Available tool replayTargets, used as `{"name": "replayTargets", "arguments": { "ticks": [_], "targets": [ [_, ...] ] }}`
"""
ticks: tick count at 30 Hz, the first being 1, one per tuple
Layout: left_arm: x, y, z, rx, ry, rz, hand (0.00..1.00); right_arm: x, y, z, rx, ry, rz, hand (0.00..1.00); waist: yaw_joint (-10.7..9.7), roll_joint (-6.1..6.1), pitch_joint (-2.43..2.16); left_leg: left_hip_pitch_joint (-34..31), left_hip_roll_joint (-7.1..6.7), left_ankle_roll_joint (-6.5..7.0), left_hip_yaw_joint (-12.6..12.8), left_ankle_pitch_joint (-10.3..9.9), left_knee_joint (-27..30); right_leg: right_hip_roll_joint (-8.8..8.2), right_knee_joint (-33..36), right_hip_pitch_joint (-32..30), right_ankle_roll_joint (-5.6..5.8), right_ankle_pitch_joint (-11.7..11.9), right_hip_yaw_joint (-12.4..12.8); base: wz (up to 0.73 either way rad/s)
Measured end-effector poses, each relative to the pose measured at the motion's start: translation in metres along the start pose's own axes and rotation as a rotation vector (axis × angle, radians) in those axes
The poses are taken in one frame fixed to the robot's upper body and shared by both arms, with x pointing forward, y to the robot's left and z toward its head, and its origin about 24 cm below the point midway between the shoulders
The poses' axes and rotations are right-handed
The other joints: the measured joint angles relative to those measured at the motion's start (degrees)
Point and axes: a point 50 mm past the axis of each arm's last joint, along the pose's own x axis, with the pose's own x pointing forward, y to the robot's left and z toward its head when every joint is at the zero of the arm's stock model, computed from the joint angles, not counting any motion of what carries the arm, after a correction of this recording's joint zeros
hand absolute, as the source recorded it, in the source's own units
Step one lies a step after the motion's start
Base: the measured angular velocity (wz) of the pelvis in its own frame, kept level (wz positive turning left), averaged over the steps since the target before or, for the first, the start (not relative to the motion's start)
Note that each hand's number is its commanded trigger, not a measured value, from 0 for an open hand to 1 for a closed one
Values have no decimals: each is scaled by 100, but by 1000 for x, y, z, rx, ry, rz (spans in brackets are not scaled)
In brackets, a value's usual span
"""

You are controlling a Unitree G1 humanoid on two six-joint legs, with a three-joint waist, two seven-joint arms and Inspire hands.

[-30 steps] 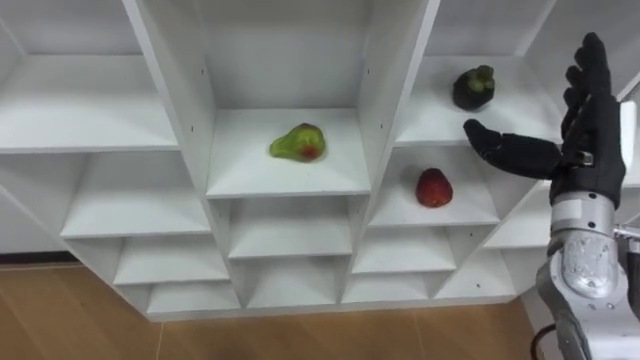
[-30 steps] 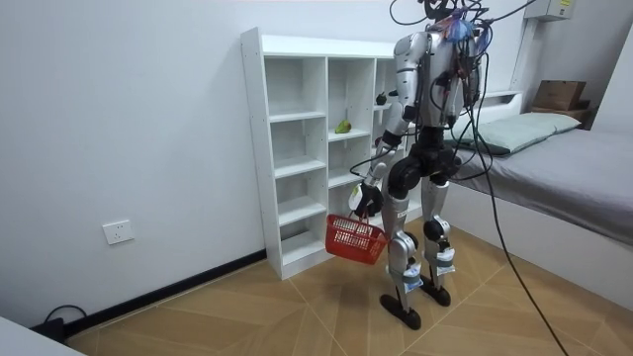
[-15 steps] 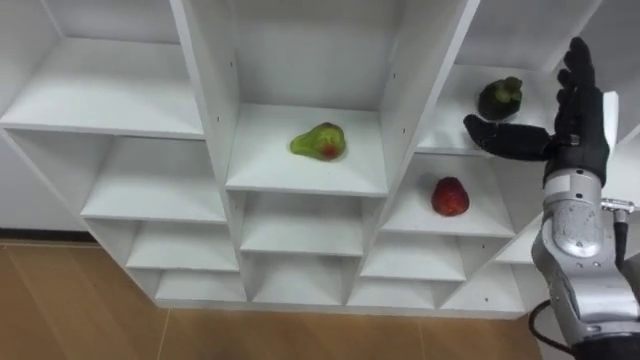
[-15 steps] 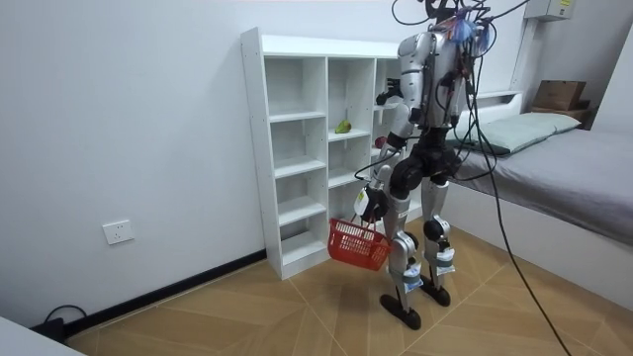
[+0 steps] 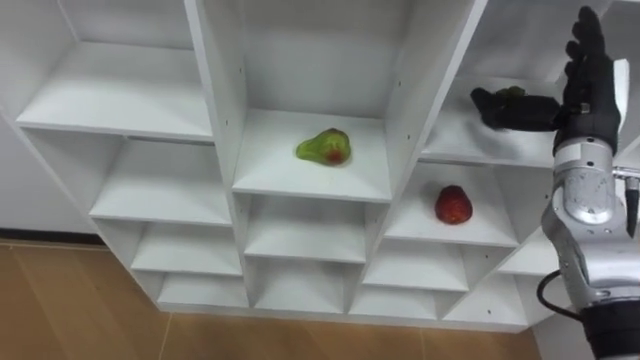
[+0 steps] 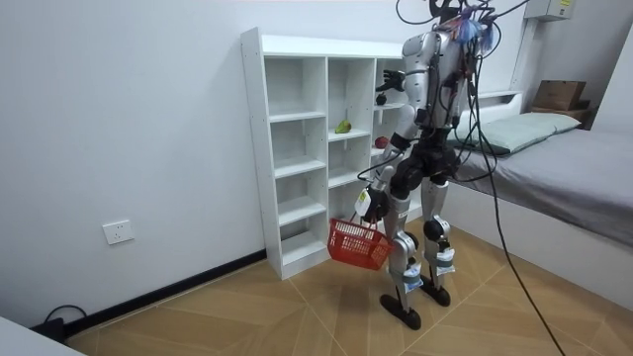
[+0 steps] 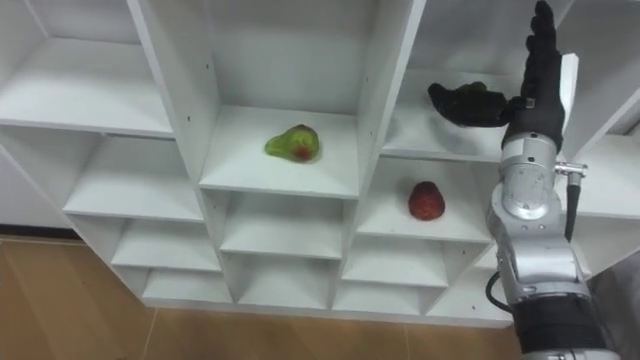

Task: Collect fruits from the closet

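A dark fruit [image 5: 513,93] with a green top lies on the upper right shelf. My right hand [image 5: 590,85] is raised before it, open, fingers straight up; the thumb reaches across the fruit and hides most of it. A green and red pear-like fruit [image 5: 324,147] lies in the middle compartment. A red fruit [image 5: 453,204] sits one shelf below the dark one. In the room view I stand facing the white closet [image 6: 297,148], and my left hand [image 6: 365,202] hangs low, shut on the handle of a red basket [image 6: 358,244].
The closet's other compartments [image 5: 150,185] hold nothing. Upright dividers [image 5: 222,110] separate the columns. A wooden floor [image 5: 80,300] runs below. A bed [image 6: 559,168] stands at the room view's right, close behind me.
My right hand has risen and moved in toward the dark fruit, so its thumb now covers it. The head camera's view has shifted. The basket has swung a little.
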Motion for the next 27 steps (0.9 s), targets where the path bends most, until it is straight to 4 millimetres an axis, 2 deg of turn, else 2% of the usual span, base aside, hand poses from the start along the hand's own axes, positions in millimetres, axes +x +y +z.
{"name": "replayTargets", "arguments": {
  "ticks": [5,13,18,27],
  "targets": [
    [0,4,-1,-27,5,15,100,4,-1,-9,3,56,9,0,5,-66,44,-20,-12,-1,-95,29,1,-21,3,12,0,0,-96,9],
    [0,8,0,-33,1,21,100,8,-10,-16,-44,94,-4,0,52,-98,62,-64,-20,-1,-135,36,3,-33,1,-5,0,0,-195,4],
    [1,10,-1,-29,15,26,100,9,-23,-46,-116,251,-27,0,135,-113,66,-102,-22,-1,-116,36,3,-32,1,-28,0,0,-200,0],
    [1,11,-4,-28,39,26,100,10,-24,-47,-122,260,-14,0,129,-112,67,-122,-21,-5,-112,39,3,-30,2,-55,0,0,-205,0]
  ]
}}
